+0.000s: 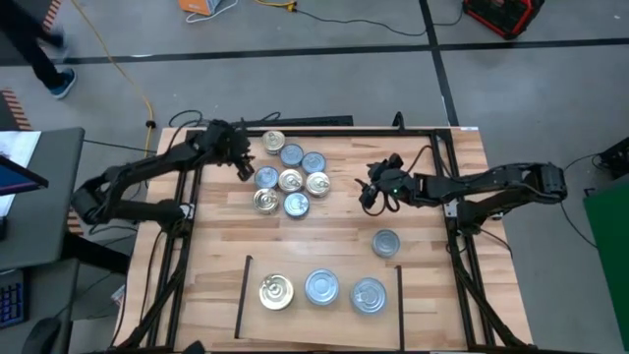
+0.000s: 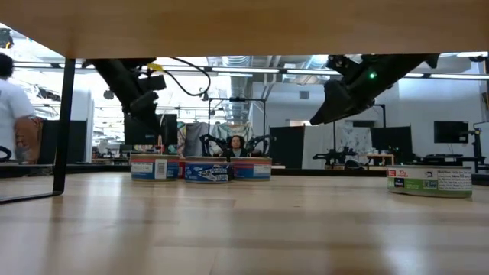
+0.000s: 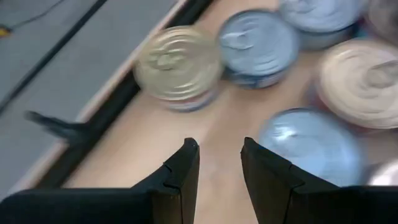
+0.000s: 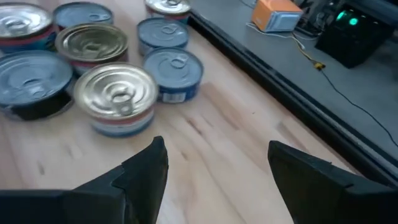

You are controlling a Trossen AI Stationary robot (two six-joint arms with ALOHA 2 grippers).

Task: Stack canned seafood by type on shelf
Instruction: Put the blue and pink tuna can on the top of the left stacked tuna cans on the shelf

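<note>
My left gripper [image 1: 243,163] hangs at the far left edge of the tin cluster [image 1: 291,174], fingers [image 3: 180,171] a narrow gap apart, nothing between them, bare wood below. Just ahead of it lie a gold-top tin [image 3: 178,66] near the black frame bar [image 3: 118,93] and a silver-top tin [image 3: 310,140] just beside my fingertip.

My right gripper [image 1: 374,194] hovers right of the cluster, well apart from it, fingers [image 4: 144,171] spread wide, empty, above the wood. Low view shows both grippers off the table, the right one higher.

Cluster: about eight tins in the far middle of the table [image 1: 334,246], gold and silver tops mixed, packed close together, some touching.

One silver tin [image 1: 386,243] sits alone right of centre, nearer than my right gripper.

Shelf [image 1: 319,315]: near middle, between two black lines. Three tins in a row on it: gold [image 1: 276,292] left, silver [image 1: 322,287] middle, silver [image 1: 369,295] right. How high each stands I cannot tell.

Person [image 2: 11,114] stands at far left in the room behind.
</note>
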